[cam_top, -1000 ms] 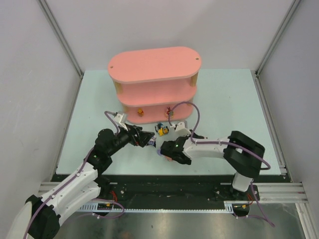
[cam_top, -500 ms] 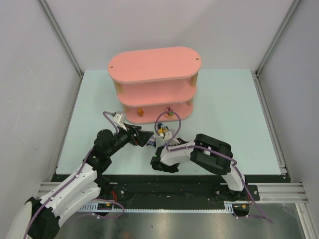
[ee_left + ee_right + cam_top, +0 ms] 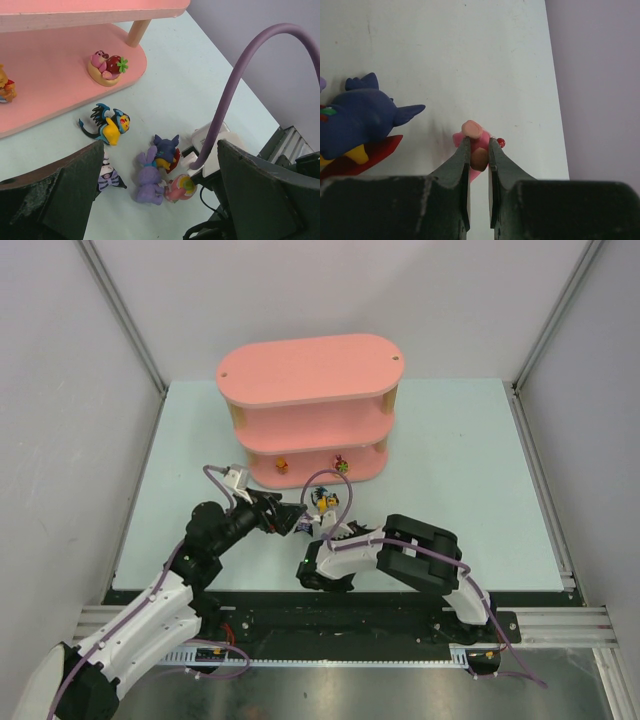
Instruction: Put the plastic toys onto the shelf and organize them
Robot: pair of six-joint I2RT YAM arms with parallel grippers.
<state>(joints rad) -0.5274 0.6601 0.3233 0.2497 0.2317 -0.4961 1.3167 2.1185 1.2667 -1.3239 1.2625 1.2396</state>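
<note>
The pink shelf (image 3: 300,370) stands at the back of the table. Its bottom board (image 3: 55,80) holds a pink strawberry toy (image 3: 106,67) and an orange-yellow toy (image 3: 6,87). My right gripper (image 3: 479,145) is shut on a small pink toy (image 3: 476,134) that rests on the table; this toy is hidden in the left wrist view (image 3: 181,186). My left gripper (image 3: 160,146) is open above the toy cluster. Below it lie a purple rabbit (image 3: 148,176), a dark blue toy (image 3: 166,146), a black-eared striped toy (image 3: 107,172) and a yellow-blue toy (image 3: 111,125).
In the top view my right arm (image 3: 420,550) is folded back on itself, with its gripper (image 3: 318,540) close to my left gripper (image 3: 290,518). The right arm's purple cable (image 3: 235,75) loops over the toys. The table's near edge (image 3: 560,150) is some way from the pink toy.
My right arm has folded, its elbow swinging left and its wrist moving left and nearer. My left gripper has hardly moved.
</note>
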